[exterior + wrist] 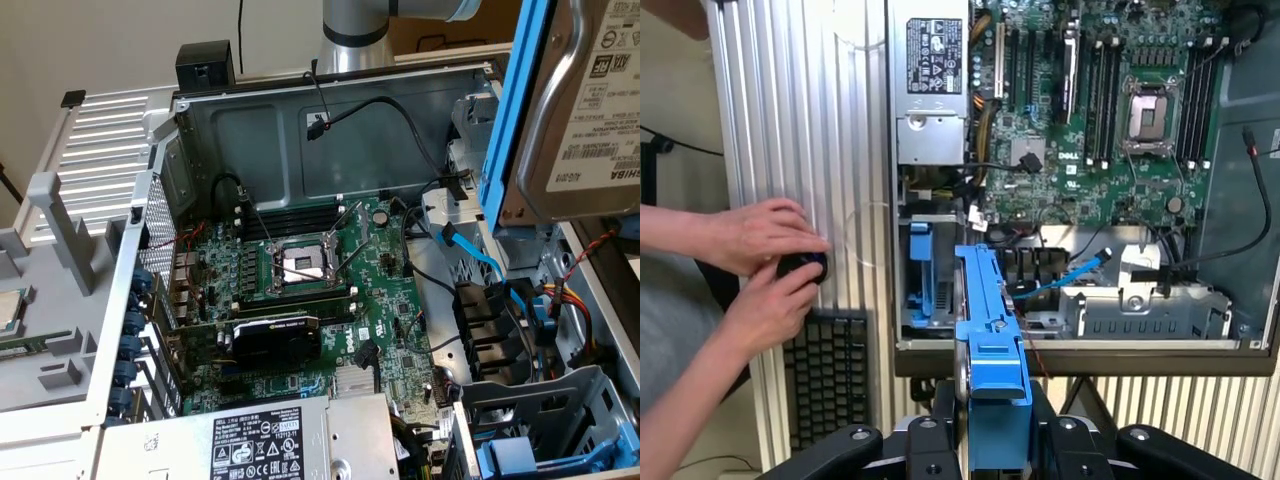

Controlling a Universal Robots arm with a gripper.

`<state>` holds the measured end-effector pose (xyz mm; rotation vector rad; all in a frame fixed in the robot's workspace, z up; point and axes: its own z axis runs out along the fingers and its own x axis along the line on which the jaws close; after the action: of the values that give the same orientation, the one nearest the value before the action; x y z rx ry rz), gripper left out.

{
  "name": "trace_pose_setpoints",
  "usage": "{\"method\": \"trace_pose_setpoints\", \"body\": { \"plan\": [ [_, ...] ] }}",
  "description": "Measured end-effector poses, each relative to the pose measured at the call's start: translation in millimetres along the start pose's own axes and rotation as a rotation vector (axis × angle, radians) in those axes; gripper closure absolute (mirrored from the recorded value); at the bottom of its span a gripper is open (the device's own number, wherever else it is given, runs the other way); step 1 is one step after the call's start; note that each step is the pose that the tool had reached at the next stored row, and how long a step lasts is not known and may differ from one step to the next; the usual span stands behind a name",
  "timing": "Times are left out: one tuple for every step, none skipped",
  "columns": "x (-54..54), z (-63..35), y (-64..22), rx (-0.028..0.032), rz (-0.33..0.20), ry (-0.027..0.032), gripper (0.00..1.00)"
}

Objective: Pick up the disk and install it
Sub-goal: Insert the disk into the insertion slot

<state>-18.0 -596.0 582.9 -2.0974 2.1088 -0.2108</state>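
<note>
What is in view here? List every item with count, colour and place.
disk: one, silver-grey with blue rails, held above the drive bays
computer case: one, grey, open
motherboard: one, green, inside the case
processor socket: one, silver, on the motherboard
power supply: one, grey with black-and-white label, inside the case
blue cable: one, blue, beside the drive bays
keyboard: one, black, outside the case
person's hands: two, on a small black object beside the case
robot arm: one, silver, behind the case
end effector: one, black, shut on the disk
</note>
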Motion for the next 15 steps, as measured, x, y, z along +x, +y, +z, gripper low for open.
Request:
{"method": "trace_pose_setpoints", "body": {
  "plan": [
    [0.4,1.7,0.0,0.0001,0.002,0.0005,0.63],
    [0.7,3.4,0.0,0.0003,0.004,0.0009,0.63],
    [1.0,5.1,0.0,0.0009,0.006,0.0011,0.63],
    [1.5,6.5,0.2,0.0023,0.008,0.0014,0.63],
    [1.8,7.6,0.4,0.0042,0.010,0.0019,0.63],
    [2.2,8.6,0.4,0.0066,0.013,0.0024,0.63],
    [2.5,9.3,0.4,0.0089,0.015,0.0030,0.63],
    [2.9,10.2,0.5,0.0115,0.019,0.0034,0.63],
    [3.3,11.1,0.7,0.0141,0.022,0.0038,0.63],
    [3.8,12.2,1.0,0.0160,0.026,0.0042,0.63],
    [4.5,13.5,1.4,0.0173,0.030,0.0043,0.63],
    [5.2,14.8,1.7,0.0183,0.034,0.0040,0.63],
    [5.8,15.8,2.0,0.0191,0.037,0.0031,0.63],
    [6.4,16.8,2.2,0.0200,0.041,0.0015,0.63],
    [6.8,17.8,2.3,0.0207,0.045,-0.0007,0.63]
  ]
}}
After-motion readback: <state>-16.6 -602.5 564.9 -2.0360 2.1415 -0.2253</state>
